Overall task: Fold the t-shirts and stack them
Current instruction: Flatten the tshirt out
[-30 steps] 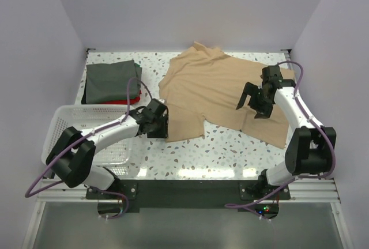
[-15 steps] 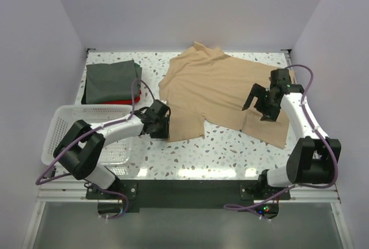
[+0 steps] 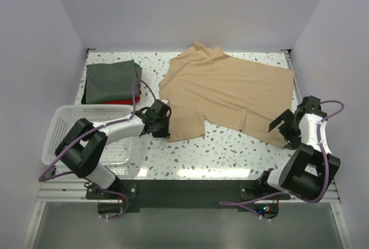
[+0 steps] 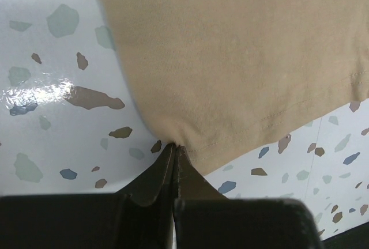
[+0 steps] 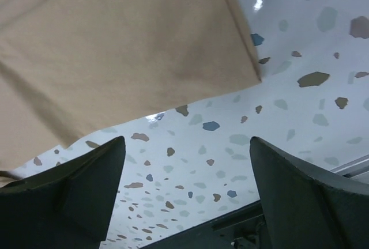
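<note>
The tan t-shirt (image 3: 225, 90) lies spread flat over the centre and upper right of the bench (image 3: 190, 157), unfolded. The dark grey-green t-shirt (image 3: 109, 80) sits folded on the red t-shirt (image 3: 131, 100) at upper left. My left gripper (image 4: 174, 147) is pinched tight on the tan shirt's lower-left corner. My right gripper (image 3: 283, 132) hangs wide-jawed and empty by its lower-right corner. I judge the first fold is starting: next, the right must descend and pinch that corner.

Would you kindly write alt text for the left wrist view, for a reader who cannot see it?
The left pincer, shut, pinches a hemmed corner of the plain tan cloth t-shirt, which puckers at the tip. The shirt lies on a white tabletop speckled with coloured chips.
</note>
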Action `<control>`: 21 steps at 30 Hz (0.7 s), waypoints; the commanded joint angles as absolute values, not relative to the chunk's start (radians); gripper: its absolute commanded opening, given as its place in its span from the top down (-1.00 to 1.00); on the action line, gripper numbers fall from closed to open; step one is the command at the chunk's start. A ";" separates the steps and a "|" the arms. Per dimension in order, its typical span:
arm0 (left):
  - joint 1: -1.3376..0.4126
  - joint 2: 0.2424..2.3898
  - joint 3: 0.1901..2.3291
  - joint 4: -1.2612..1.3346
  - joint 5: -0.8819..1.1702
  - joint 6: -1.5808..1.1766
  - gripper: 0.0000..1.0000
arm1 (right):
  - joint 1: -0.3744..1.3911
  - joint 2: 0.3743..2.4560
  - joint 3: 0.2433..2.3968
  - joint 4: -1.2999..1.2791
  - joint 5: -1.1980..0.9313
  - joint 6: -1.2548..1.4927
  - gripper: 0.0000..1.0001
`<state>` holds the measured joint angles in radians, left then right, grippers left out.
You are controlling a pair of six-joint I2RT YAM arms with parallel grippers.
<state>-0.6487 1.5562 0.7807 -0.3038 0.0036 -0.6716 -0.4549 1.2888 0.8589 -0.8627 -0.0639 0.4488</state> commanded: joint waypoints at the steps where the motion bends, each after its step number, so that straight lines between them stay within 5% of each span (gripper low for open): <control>1: -0.652 1.551 0.767 -0.354 0.003 -0.680 1.00 | -0.492 1.269 0.844 -0.856 -0.003 0.434 -0.82; 21: -0.650 1.502 0.818 -0.460 0.003 -0.680 1.00 | -0.523 1.385 0.782 -0.769 0.186 0.491 -0.19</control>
<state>-0.6487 1.5364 0.7910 -0.4160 0.0040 -0.6712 -0.5182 1.3731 0.7921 -0.8112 0.1223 0.4671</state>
